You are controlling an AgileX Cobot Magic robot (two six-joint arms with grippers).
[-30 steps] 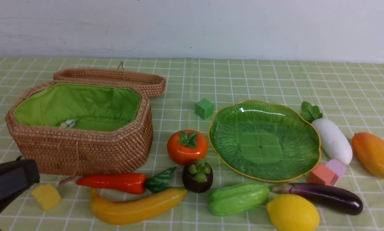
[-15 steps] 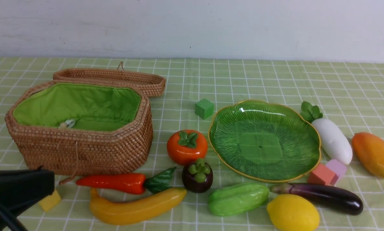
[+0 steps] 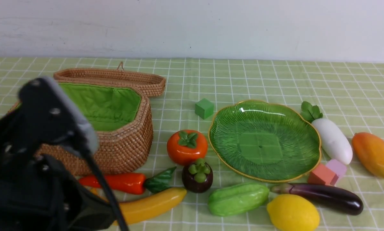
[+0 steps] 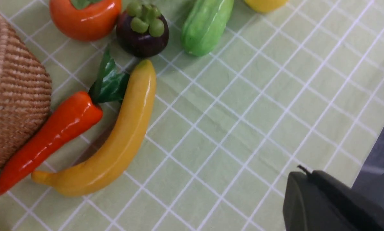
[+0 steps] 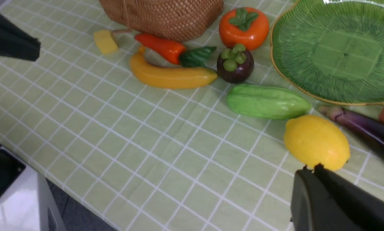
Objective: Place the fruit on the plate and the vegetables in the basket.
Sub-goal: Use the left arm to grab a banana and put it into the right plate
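Probably prepare the left arm for a first pick, with all nine toy pieces on the cloth. Note the black left gripper and black right gripper, both with jaws pressed together and pinching nothing. Find the glossy red chili with its green stem at the lower left of the front view, near the brown woven wicker basket. Beside it, find the glossy yellow banana, partly hidden behind the dark left arm.

For the chili, likely the handiest vegetable, spread the jaws before descending, then come down across the thick red body rather than the leafy end. Beware of nudging the banana or scraping the wicker wall. Close gently, since glossy skin may slip or roll. Lift straight up past the rim, then release over the green lining at the left of the frame.

For the banana, grip mid-curve and carry toward the green leaf-shaped plate, right of centre. Pass above the dark purple mangosteen and orange-red persimmon, both around the centre. Leave the right gripper near the yellow lemon, lower right, out of that path.
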